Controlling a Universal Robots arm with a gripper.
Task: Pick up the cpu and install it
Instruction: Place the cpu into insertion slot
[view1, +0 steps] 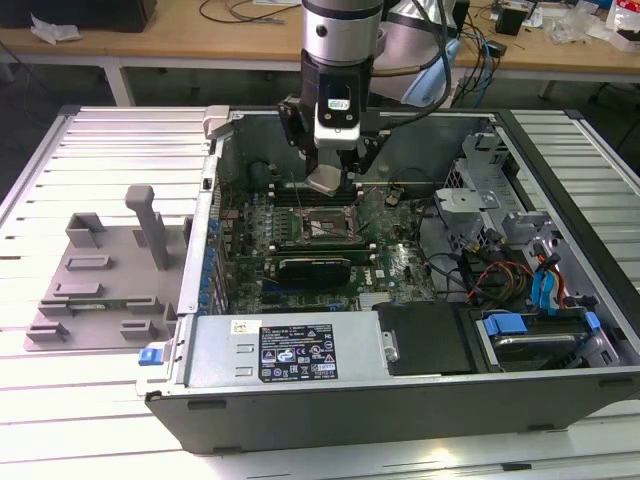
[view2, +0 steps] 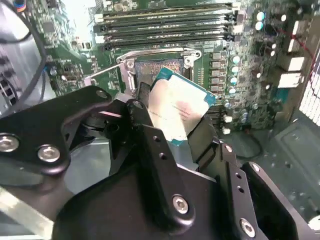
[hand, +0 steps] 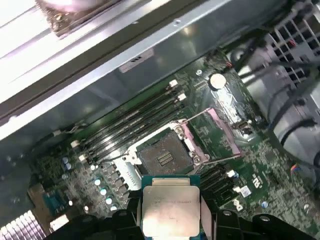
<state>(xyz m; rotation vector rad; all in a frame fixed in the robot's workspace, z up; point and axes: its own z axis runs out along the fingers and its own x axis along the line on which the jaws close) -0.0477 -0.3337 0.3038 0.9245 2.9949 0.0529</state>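
Chip over socket: my arm's black two-finger gripper (view2: 172, 114) pinches the small square cpu (hand: 170, 210), silver-grey metal lid and green rim, by two opposite edges. It hangs above the green motherboard (view1: 400, 262) inside the open grey computer case (view1: 205, 350), close over the near edge of the bare black socket in its raised steel frame (hand: 162, 157). I judge it needs to sit level, with its edges squared to that frame and no force on it.
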